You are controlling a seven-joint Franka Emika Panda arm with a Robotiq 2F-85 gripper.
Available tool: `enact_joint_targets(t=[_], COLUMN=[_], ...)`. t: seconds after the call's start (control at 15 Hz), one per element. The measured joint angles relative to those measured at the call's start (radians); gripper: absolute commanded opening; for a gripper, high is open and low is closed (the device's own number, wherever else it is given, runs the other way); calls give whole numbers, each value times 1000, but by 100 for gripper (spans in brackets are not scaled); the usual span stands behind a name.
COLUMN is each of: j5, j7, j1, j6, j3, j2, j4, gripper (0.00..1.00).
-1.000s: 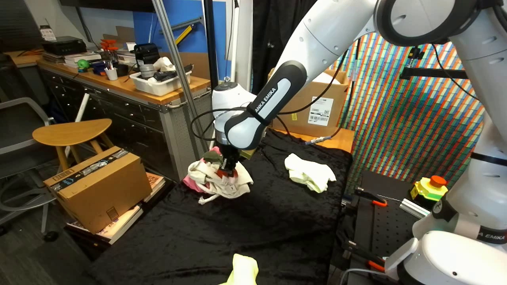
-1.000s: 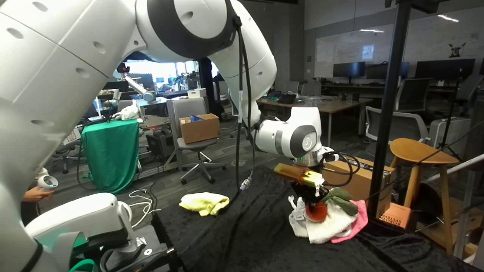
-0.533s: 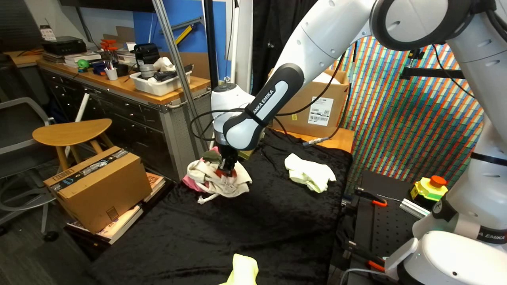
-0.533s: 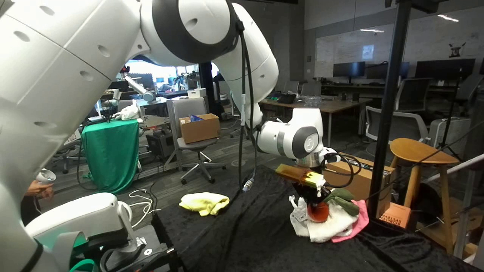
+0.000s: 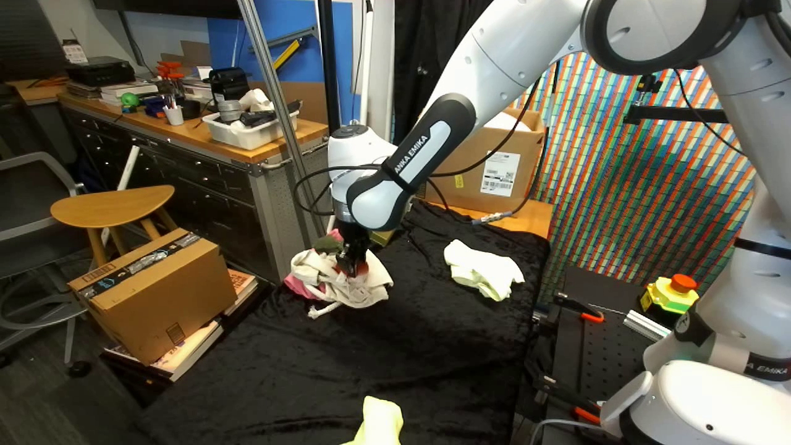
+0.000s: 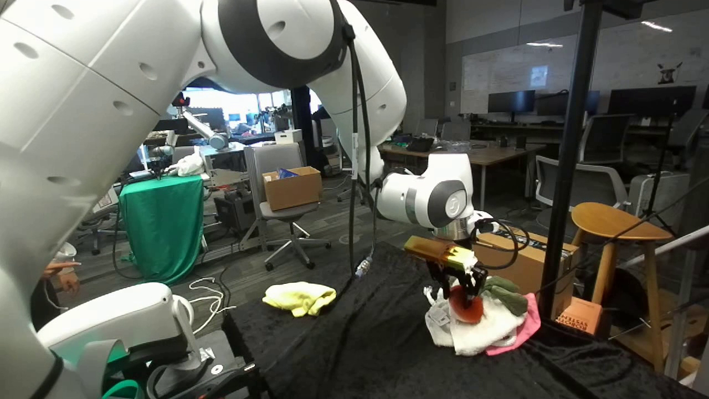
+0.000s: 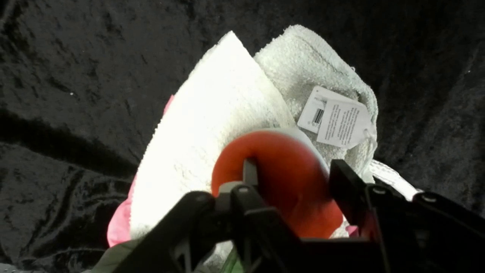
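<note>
"Black cloth [image 5: 401, 364] covers the counter [image 5: 536, 217] in an exterior view. Where's the hand [image 5: 353, 269]?"
"Low, at the cloth pile [image 5: 368, 295]."
"In an exterior view, the red round thing [image 6: 468, 314]?"
"On the pile, under the hand, green cloth [image 6: 510, 298] near it."
"Wrist view?"
"Fingers [image 7: 343, 182] apart: one overlaps the red round thing, one's at its edge. Contact, can't tell. White towel [image 7: 212, 117] underneath."

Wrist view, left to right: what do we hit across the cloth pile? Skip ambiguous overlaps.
Pink cloth's left edge → white cloth → red rounded object → paper tags → white cord. Pincer left out: it overlaps the red rounded object.
</note>
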Motion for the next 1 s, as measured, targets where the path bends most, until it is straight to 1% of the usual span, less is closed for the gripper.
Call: enact_joint_targets(t=[0.13,0.2,0.73,1.0], j5=[0,0,0,-1], j7=[0,0,0,0], j1=[0,0,-1,-3], j6=[0,0,0,-8], j3=[0,-1,-9,-35], j2=[-10,-14,-53,-83], j4=[-4,-6,-31,-74], gripper=[99,100,100,100])
